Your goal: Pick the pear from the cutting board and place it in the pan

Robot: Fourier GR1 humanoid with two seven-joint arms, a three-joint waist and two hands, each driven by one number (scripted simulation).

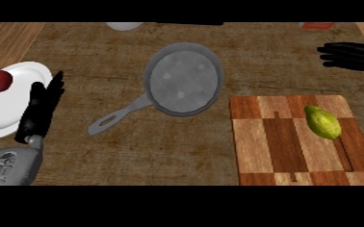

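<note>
At the left edge of the frame the left hand (44, 105) points upward with fingers straight and open, beside a white plate (21, 77); at the upper right edge the right hand (344, 55) shows fingers extended leftward, holding nothing; the green pear (323, 122) lies on the wooden cutting board (277, 144) at lower right; the grey pan (183, 79) sits at centre, handle toward lower left; no writing can be read.

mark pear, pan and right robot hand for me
pear (323, 122), head view, middle of its body
pan (184, 78), head view, bare centre of the pan's bottom
right robot hand (344, 56), head view, on the fingers
</note>
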